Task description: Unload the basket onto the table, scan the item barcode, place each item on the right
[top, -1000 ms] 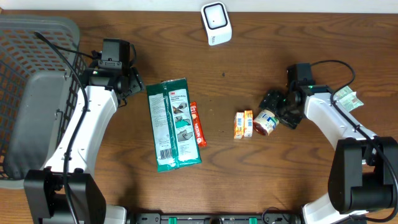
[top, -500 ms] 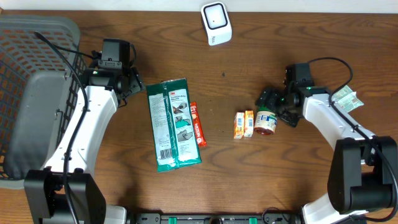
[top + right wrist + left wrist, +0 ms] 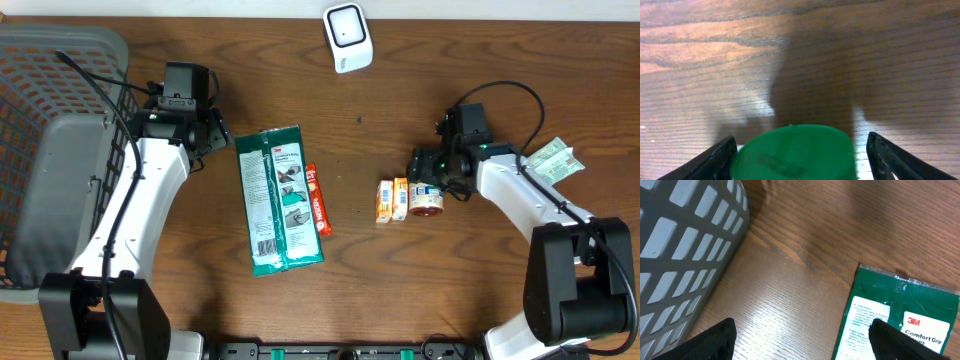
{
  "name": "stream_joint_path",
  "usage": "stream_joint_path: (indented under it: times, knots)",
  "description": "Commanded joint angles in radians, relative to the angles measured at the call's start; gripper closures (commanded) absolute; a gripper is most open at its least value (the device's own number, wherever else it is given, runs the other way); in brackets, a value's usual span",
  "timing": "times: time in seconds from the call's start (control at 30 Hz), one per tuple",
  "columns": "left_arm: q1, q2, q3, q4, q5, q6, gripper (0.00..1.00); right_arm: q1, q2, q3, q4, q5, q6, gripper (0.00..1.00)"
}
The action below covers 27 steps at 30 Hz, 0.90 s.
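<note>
Overhead straight down on table (image 3: 380, 290); wrist views close, low

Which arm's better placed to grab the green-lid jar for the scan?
Right. The right gripper sits directly over the jar, open jaws straddling its green lid. The left gripper is open too, but it's far off by the green 3M pack, next to the basket.

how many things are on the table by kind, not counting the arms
basket: 1
scanner: 1
green flat package: 1
red snack bar: 1
small orange boxes: 2
green-lidded jar: 1
green-and-white packet: 1
total: 8
</note>
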Motion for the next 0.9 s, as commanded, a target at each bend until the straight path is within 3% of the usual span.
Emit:
stream_joint_path:
  times: [0.0,0.3,0.67,0.87]
  knots:
    - [0.0,0.0,0.005,-0.003,-0.021,0.01,0.15,0.008,0.008,-0.007,-0.023,0.031,-0.006,0.22]
    - [0.0,0.0,0.005,-0.003,-0.02,0.01,0.15,0.01,0.008,-0.007,-0.002,0.043,-0.051,0.21]
    - [0.0,0.0,0.005,-0.003,-0.021,0.01,0.15,0.017,0.008,-0.016,-0.006,0.039,-0.006,0.27]
    - [0.0,0.0,0.005,-0.003,-0.021,0.01,0.15,0.014,-0.045,0.013,-0.013,0.035,-0.008,0.43]
